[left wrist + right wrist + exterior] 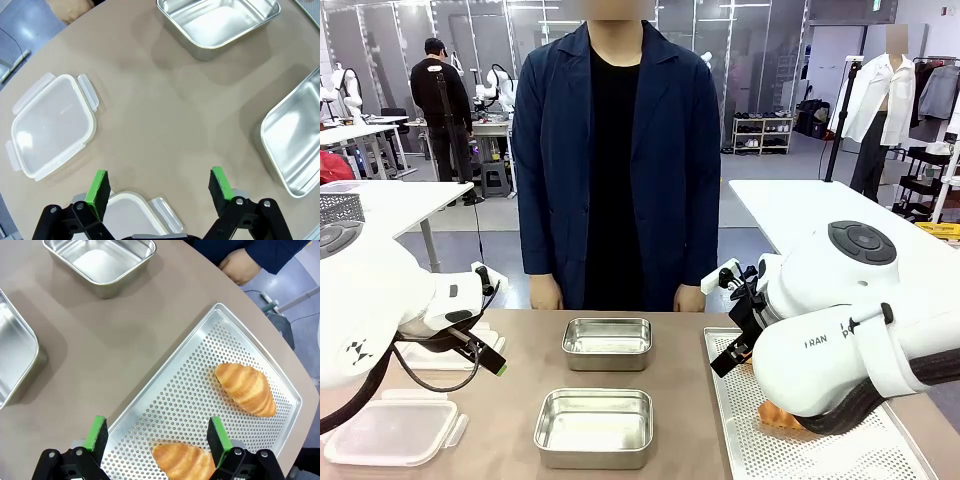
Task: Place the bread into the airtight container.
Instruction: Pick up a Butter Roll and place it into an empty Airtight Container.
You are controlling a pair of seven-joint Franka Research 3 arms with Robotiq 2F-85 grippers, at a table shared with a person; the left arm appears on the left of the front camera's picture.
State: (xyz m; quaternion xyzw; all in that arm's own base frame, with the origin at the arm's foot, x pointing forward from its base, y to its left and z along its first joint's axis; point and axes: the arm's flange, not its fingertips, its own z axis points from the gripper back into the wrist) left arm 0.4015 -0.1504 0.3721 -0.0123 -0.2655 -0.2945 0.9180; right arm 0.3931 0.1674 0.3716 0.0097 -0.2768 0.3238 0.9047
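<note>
The right gripper [156,435] stands wide open with nothing between its green pads [96,432], hanging over the perforated metal tray [820,455] on the robot's right side of the tan table [520,400]. 2 croissants lie on that tray: the near croissant [182,460] sits low in the right wrist view, below and between the spread fingers and closer to one of them, while the far croissant [246,388] lies apart from it toward the tray's outer edge. In the front view most of the bread is hidden behind the right arm. The left gripper [159,187] is likewise fully open and grasps nothing; it hangs over the table's left part, above a clear snap-lock lid [132,215], with a second clear lid [390,432] lying flat near the robot's edge. Between the arms, in the middle of the table, stand 2 empty steel containers, the far steel container [607,360] toward the person and the near steel container [594,427] toward the robot, apart from each other and both just left of the tray. Neither holds any bread. The person stands at the far side in a dark blue coat, with the person's hands [546,293] hanging at the table's edge.
</note>
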